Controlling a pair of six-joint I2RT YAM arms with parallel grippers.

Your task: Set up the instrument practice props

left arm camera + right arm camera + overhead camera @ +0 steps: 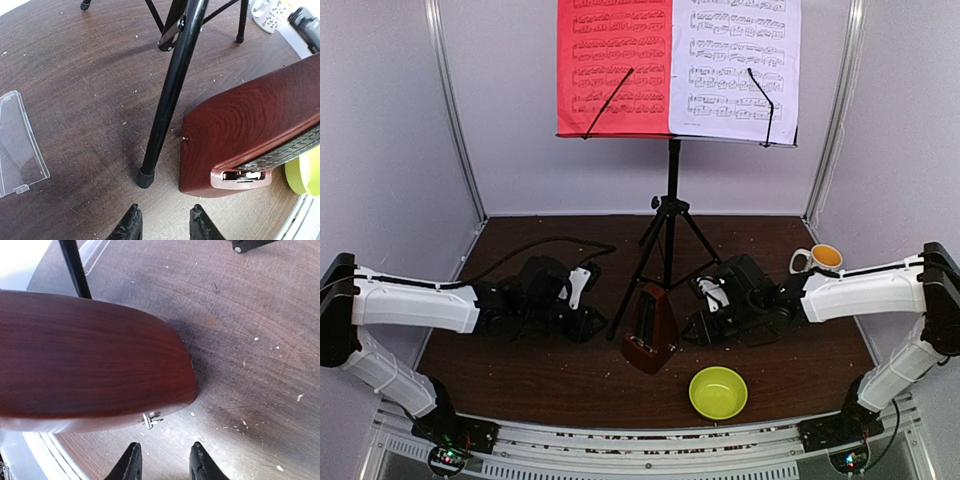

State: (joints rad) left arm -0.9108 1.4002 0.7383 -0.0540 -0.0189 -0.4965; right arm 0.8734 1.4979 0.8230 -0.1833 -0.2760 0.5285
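Two end effectors in play, both with fingers parted and nothing between them: left end effector [162, 222] at 9 o'clock of the metronome [650, 338], right end effector [162, 460] at 3 o'clock, no contact on either side. Metronome upright on the tabletop [550, 365], just beside a front foot of the music stand [671, 190], at about 6 o'clock of its pole. Lying flat on the wood, apart from the body, at 9 o'clock in the left wrist view: clear cover [17, 145]. Already on the stand's desk: red sheet [613, 65] at 9 o'clock, white sheet [735, 60] at 3 o'clock.

Probable handling: rigid, glossy, tapering wooden body, so likely slippery and easy to tip. Best taken low, across the broad flanks near the base. Cover thin and brittle-looking, better pinched lightly by an edge. Worth keeping off the tripod leg.
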